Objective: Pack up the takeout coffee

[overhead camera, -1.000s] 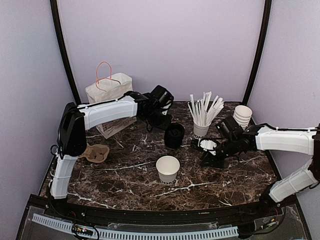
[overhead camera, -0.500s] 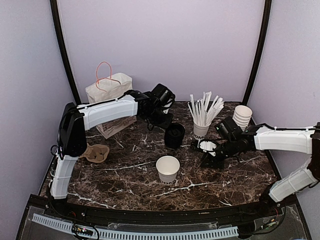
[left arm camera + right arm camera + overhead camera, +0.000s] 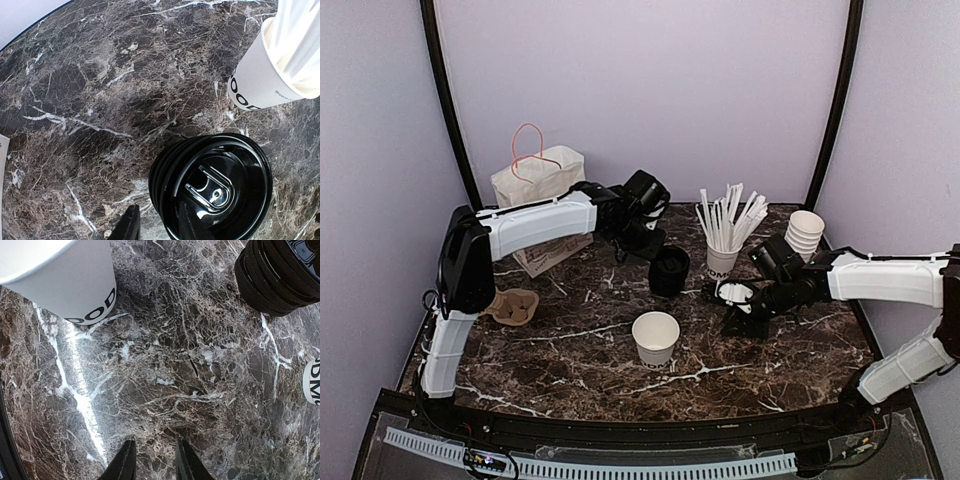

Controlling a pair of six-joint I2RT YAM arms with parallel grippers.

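left gripper (image 3: pixel 157 212), fingers spread and empty, hovers at the stack of black plastic dome lids (image 3: pixel 215 187), likely to take one. the takeout coffee (image 3: pixel 655 337), a white paper cup, stands lidless near centre; right gripper (image 3: pixel 155 444), also spread, hangs empty to its right.

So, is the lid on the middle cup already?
No, it is off. The cup stands upright with its open rim and white inside showing; the black lids sit in a stack apart from it.
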